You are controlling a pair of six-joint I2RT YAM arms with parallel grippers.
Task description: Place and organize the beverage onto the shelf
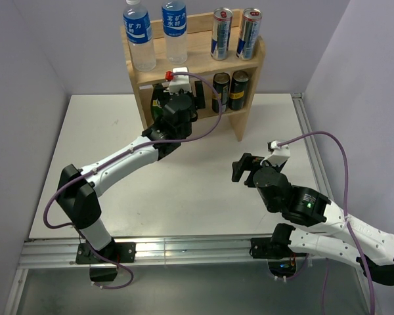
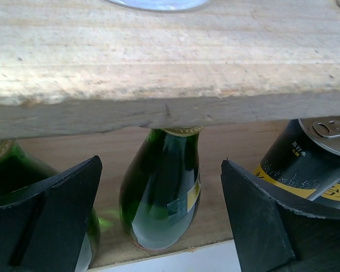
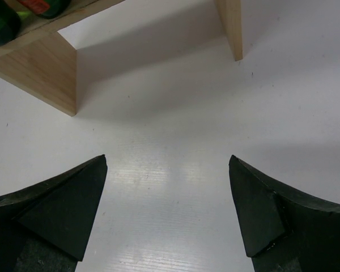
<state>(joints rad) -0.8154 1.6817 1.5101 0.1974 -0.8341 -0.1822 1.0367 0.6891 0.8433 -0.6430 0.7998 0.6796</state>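
Note:
The light-wood shelf (image 1: 253, 72) stands at the back of the table. Its top board holds two water bottles (image 1: 139, 36) and two tall cans (image 1: 221, 33). On the lower tier stand two dark cans (image 1: 239, 90) and green glass bottles (image 1: 159, 98). My left gripper (image 1: 181, 98) reaches into the lower tier. Its jaws (image 2: 160, 164) are open on either side of an upright green bottle (image 2: 161, 190), with a gap on both sides. A second green bottle (image 2: 11, 164) is partly hidden behind the left finger. My right gripper (image 1: 245, 167) hangs open over bare table (image 3: 167, 161).
A black and yellow can (image 2: 311, 156) stands just right of my left gripper's right finger. The top board's edge (image 2: 170, 85) runs close above the fingers. The shelf's side panel (image 3: 42, 73) lies ahead of my right gripper. Walls close in the table on three sides.

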